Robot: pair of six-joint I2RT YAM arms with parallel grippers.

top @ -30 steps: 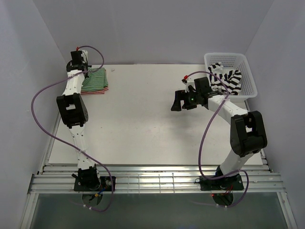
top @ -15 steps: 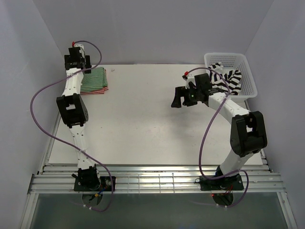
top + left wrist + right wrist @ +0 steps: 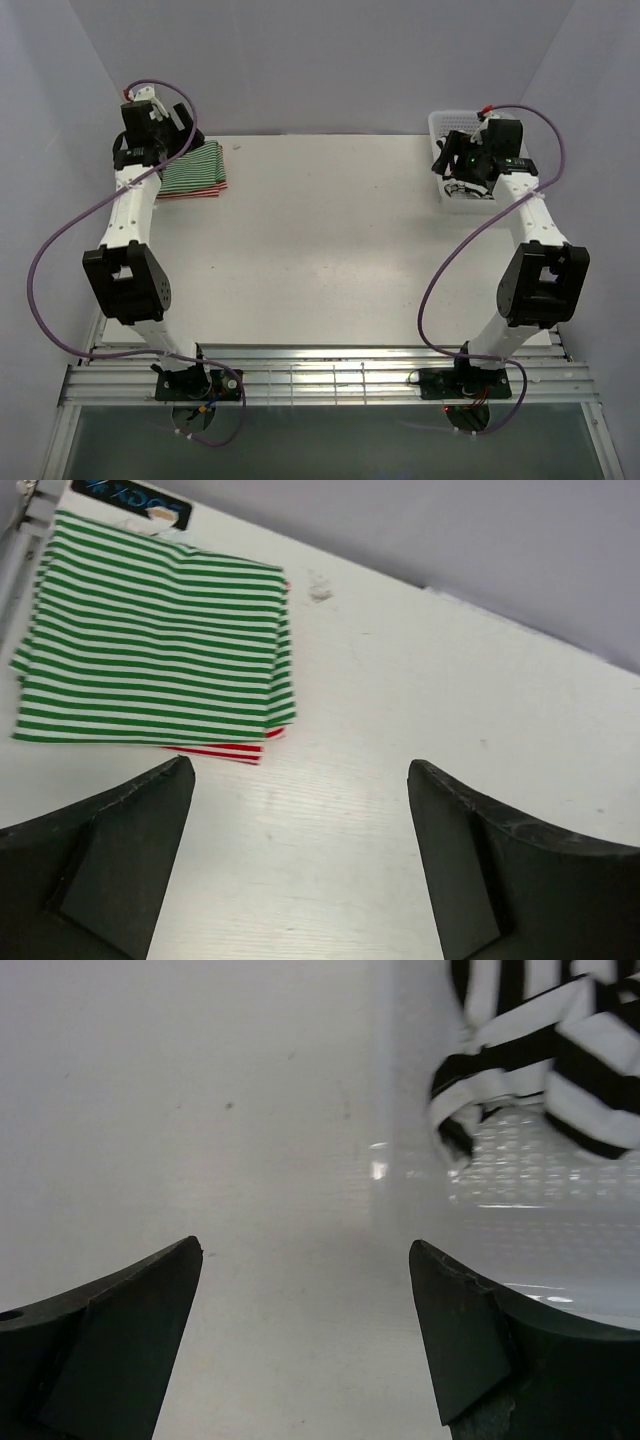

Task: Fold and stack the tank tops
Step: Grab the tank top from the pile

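Both arms hold nothing.
From above, you see the green-and-white top (image 3: pixel 195 168) folded at the desk's (image 3: pixel 320 240) far-left corner. Your left wrist shows the left pincer (image 3: pixel 300 768) apart near it, with the red-and-white top (image 3: pixel 225 750) beneath. Your right wrist shows the right pincer (image 3: pixel 305 1245) apart at the basket (image 3: pixel 480 1180), which holds the black-and-white top (image 3: pixel 560 1050).

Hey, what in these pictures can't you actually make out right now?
Red-and-white top: left wrist view, only a thin edge shows under the green-and-white top; its fold is hidden.
Black-and-white top: right wrist view, blurred and cut off by the frame's top and right edges.
Basket: top view, the right arm covers most of it, contents partly hidden.
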